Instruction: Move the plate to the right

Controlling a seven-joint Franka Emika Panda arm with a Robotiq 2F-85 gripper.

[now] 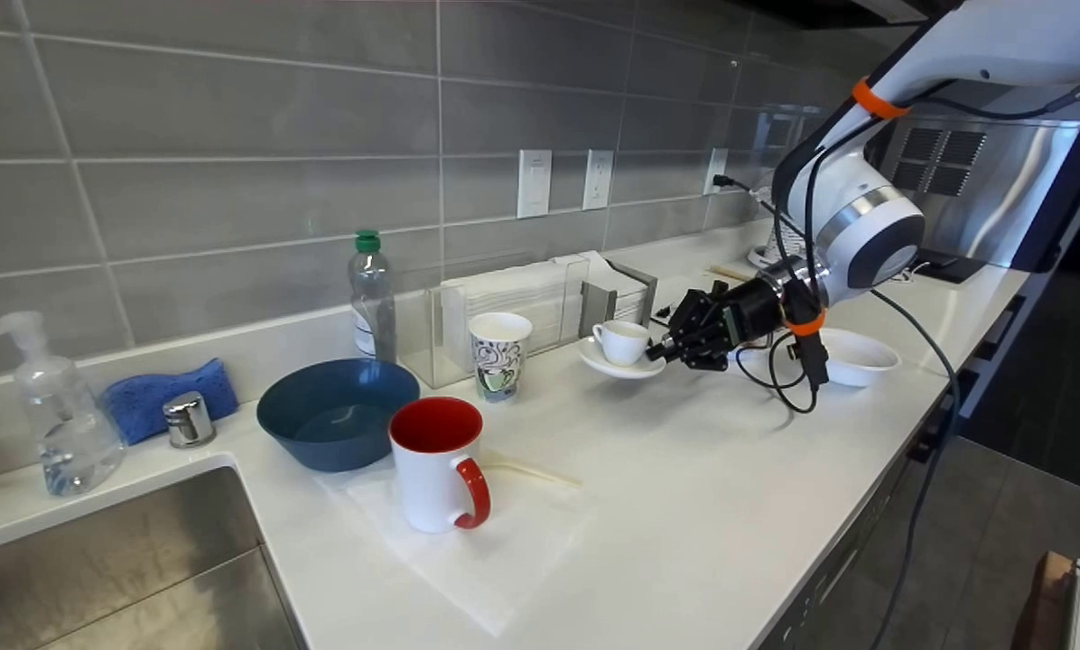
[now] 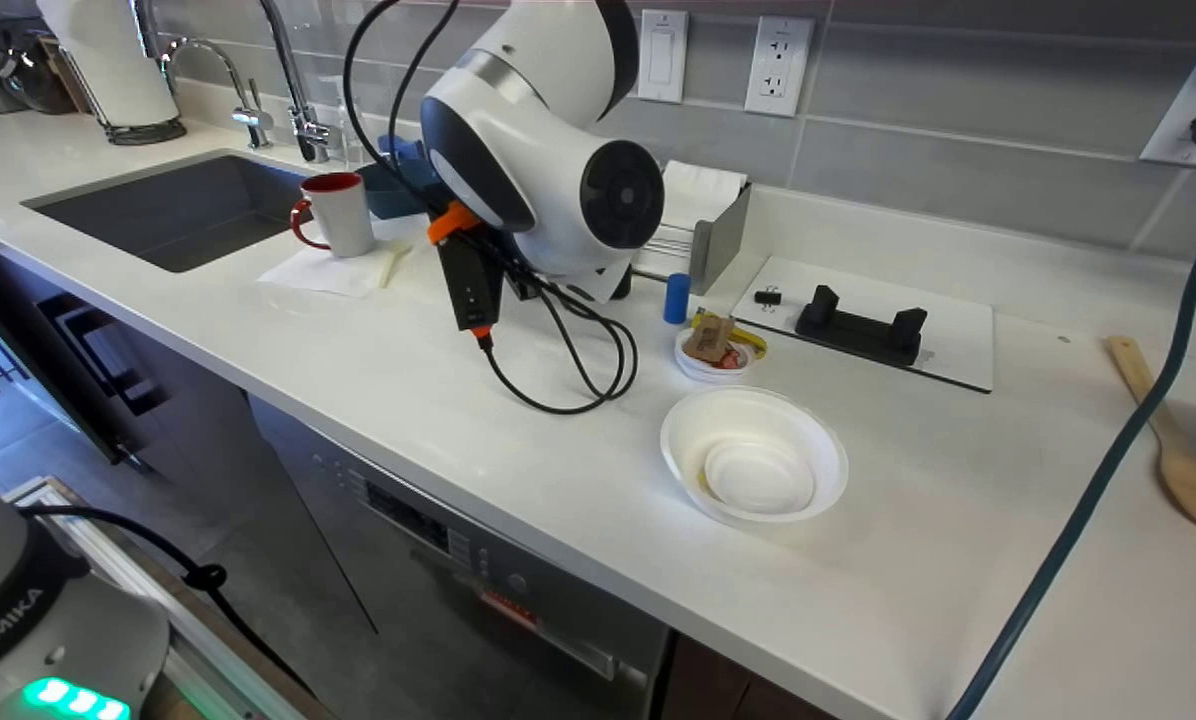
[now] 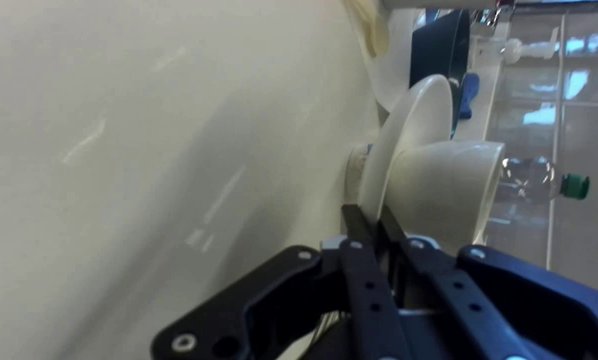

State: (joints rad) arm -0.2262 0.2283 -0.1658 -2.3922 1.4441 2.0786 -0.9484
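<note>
- In an exterior view I see the plate [image 1: 619, 371] out beyond the tips of the claw [image 3: 373, 216], on the side towards the sink [image 1: 161, 533]; the white bowl [image 1: 862, 370] lies the opposite way, past the wrist.
- To my mind the move turns on that: in both exterior views right runs away from the sink, so I'd have to draw the plate after the claw rather than push it ahead.
- The plate is round, so I have no long axis to line up; what matters is the near edge of its rim.
- My claw is pinched down to the thickness of that rim and, from the wrist view, has hold of it, with a jaw above and a jaw beneath.
- The plate looks lifted clear of the bench [image 1: 684, 506], and the small white cup [image 1: 624, 343] stands on it, close to the upper jaw.
- My single arm [image 1: 856, 194] slopes down from the upper right, bent at the wrist, with the claw reaching out low and nearly level.
- I'd go slowly: held by only one edge, the plate could droop and let the cup slide.
</note>
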